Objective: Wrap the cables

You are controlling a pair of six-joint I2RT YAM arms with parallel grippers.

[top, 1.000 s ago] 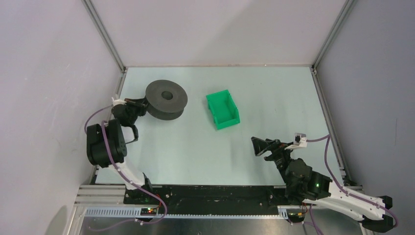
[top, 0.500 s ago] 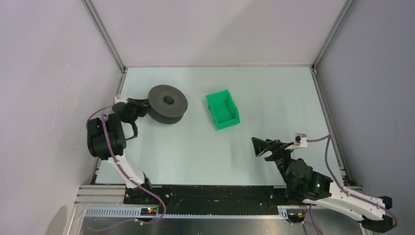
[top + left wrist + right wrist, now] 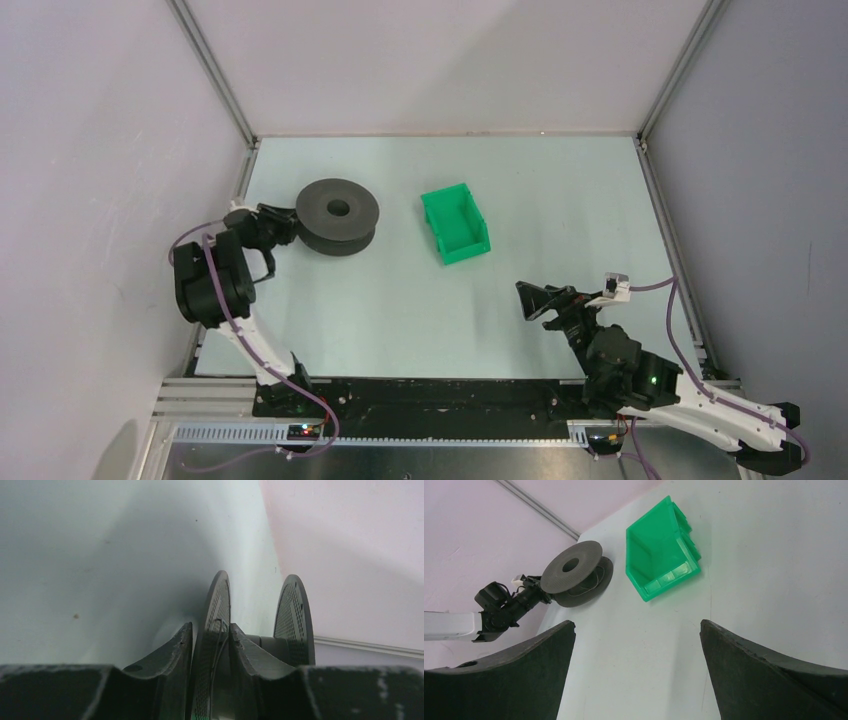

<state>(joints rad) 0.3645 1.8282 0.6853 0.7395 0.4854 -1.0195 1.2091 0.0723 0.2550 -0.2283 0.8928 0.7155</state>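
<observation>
My left gripper (image 3: 283, 224) is opening around the near flange of a dark grey spool (image 3: 338, 214) at the table's left. In the left wrist view the fingers (image 3: 175, 650) stand either side of that perforated flange (image 3: 218, 600). A thin black cable (image 3: 218, 632) runs down between the flange and the right finger. In the right wrist view fine cable loops (image 3: 593, 580) show between the spool's (image 3: 574, 567) two flanges. My right gripper (image 3: 536, 300) is open and empty, raised over the table's right front, and its jaws stand wide apart (image 3: 636, 625).
A green open bin (image 3: 455, 225) stands right of the spool, and it also shows in the right wrist view (image 3: 659, 555). Metal frame posts and pale walls close the table on the left, back and right. The left arm's elbow is close to the left wall.
The left arm has come down and turned slightly, and the spool at its fingers has dropped a little nearer and lies flatter. The right arm has barely moved.
</observation>
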